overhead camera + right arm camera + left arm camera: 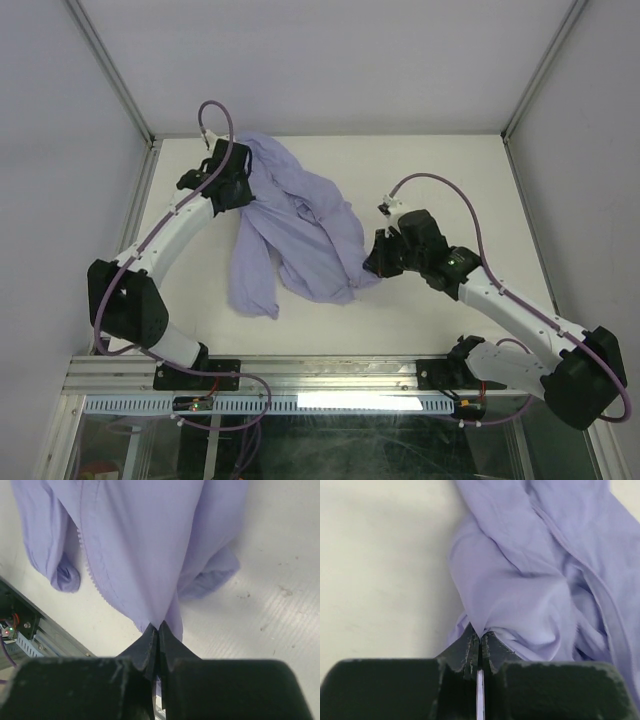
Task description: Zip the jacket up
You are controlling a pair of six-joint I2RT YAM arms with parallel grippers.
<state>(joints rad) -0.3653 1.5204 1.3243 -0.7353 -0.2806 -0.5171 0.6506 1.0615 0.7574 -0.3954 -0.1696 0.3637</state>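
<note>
While the jacket [295, 232] lies bunched on the table [450, 180], its long axis runs slantwise from the far left towards the near middle, and each end of that line meets a pair of jaws. At the far-left end the left jaws, carried by the left arm [175, 228], are pressed fully together on a fold of the lavender cloth, which spills away ahead of them and to their right. At the near-right end the right jaws, on the right arm [500, 292], are likewise closed tight, pinching a thin edge of the garment. So the garment sits between the two grips, each arm touching its own end. A row of zipper teeth [92, 577] shows in the right wrist view, running away from the right jaws just to their left; the slider I cannot find. By my judgement the coming move turns on this slant line: drawing the two grips apart along it would flatten the crumple and bare the front opening, whereas pulling across it would only twist the cloth
</note>
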